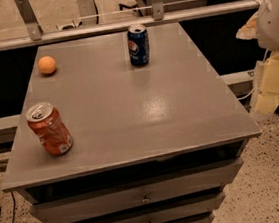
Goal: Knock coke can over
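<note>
A reddish-orange coke can [50,129] stands on its base near the front left corner of a grey surface [144,113]. Its silver top and pull tab face up and lean slightly towards the left of the view. A small white label patch sits low on its side. Nothing touches the can, and the surface around it is bare.

Well apart from it, near the middle of the far edge, a dark blue Pepsi can [138,45] stands upright with its round logo facing the viewer. In the far left corner rests a small round orange fruit [47,64], roughly in line with the coke can but at the opposite end of that side.

The surface is the top of a low grey cabinet. Its stacked drawers [139,196] show below the front edge, each with a small handle at the centre. Behind the cabinet a pale metal rail [114,25] runs across the view.

At the upper right edge, beyond the cabinet's side, a white rounded part of the robot [276,17] comes into view, far from the coke can. The gripper is in view, spread fully open, and has hold of nothing.

Below the white part are the pale yellow gripper fingers. The floor [273,179] is speckled. A black cable [0,210] trails on it at the lower left.
</note>
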You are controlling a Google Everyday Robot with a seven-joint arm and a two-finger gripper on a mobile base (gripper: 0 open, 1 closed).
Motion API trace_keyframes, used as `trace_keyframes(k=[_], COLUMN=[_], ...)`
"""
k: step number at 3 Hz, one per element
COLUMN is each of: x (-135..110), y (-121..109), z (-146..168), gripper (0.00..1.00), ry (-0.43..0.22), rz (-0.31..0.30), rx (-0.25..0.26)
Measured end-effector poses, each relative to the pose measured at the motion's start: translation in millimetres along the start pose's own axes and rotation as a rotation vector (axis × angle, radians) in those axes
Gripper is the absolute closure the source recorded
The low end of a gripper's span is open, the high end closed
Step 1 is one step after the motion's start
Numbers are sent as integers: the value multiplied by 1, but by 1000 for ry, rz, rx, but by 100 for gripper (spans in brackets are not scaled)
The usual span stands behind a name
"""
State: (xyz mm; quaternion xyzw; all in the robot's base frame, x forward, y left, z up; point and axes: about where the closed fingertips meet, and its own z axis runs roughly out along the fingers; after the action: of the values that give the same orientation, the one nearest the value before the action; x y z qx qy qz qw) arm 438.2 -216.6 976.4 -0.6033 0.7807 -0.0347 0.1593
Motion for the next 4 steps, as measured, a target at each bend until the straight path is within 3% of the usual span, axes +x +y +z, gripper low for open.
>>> trace_keyframes(k=[2,3,4], x=[-6,-45,-115], y=[1,15,40], z=[1,20,57], gripper=[0,0,0], ry=[-29,-140,-337], rz=[8,2,-8], rx=[-4,-46,-148])
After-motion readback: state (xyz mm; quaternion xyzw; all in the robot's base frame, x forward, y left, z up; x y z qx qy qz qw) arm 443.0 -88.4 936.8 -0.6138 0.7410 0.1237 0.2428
